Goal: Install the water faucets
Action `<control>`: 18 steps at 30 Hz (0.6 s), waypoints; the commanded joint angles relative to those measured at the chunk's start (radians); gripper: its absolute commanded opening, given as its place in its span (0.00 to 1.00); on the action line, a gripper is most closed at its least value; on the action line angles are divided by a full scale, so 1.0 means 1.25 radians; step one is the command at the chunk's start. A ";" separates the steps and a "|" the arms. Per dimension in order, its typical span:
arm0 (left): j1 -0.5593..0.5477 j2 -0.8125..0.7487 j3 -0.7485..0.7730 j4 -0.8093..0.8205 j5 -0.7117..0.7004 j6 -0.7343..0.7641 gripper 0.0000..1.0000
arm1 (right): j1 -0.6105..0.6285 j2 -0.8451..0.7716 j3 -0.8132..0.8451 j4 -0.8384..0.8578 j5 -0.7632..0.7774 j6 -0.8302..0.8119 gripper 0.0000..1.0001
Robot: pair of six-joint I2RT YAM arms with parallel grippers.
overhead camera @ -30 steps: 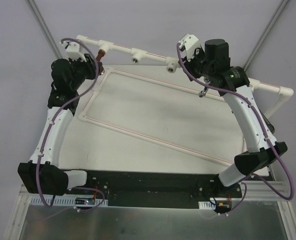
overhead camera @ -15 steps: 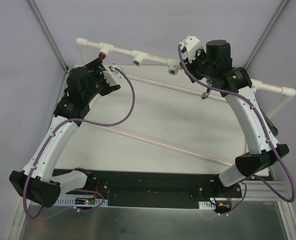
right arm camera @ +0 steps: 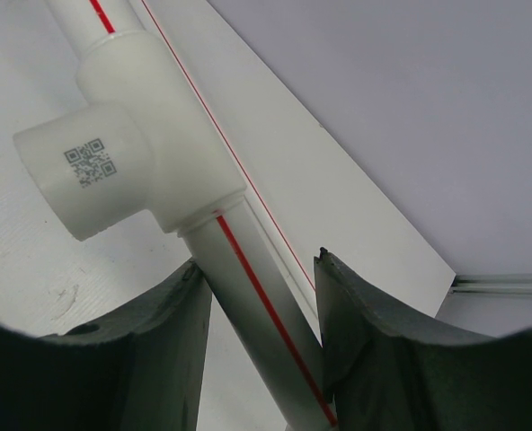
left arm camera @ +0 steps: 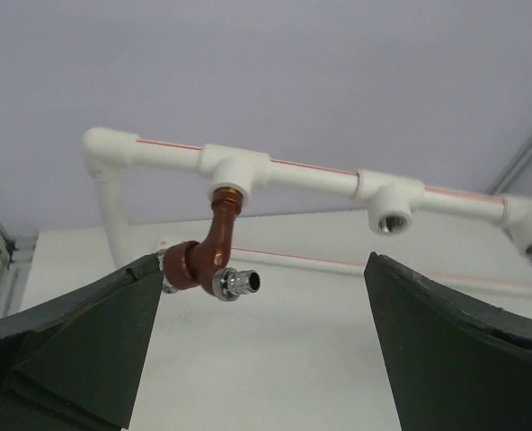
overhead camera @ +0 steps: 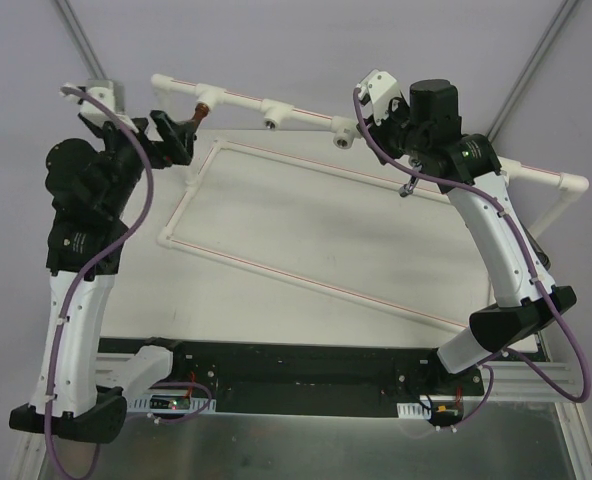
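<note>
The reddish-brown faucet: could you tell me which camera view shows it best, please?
Left wrist: the reddish-brown faucet hangs large and sharp from a tee, spout visible. Top external shows it tiny; right wrist shows none of it.

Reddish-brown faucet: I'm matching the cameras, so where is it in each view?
Top external: the reddish-brown faucet is upper left, under the leftmost tee.
Left wrist: left of centre, its brass end in that tee's socket.
Right wrist: not in it.
Shared landmark: the white pipe with its red stripe, seen in all three.
</note>
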 commanded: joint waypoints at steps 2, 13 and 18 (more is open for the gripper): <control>0.100 -0.006 0.028 -0.089 -0.145 -0.507 0.99 | 0.013 0.041 -0.018 -0.032 -0.008 0.091 0.00; 0.225 0.049 -0.110 -0.033 0.011 -0.965 0.97 | 0.013 0.029 -0.031 -0.025 -0.014 0.089 0.00; 0.233 0.103 -0.167 0.118 0.122 -1.109 0.94 | 0.013 0.025 -0.034 -0.023 -0.010 0.086 0.00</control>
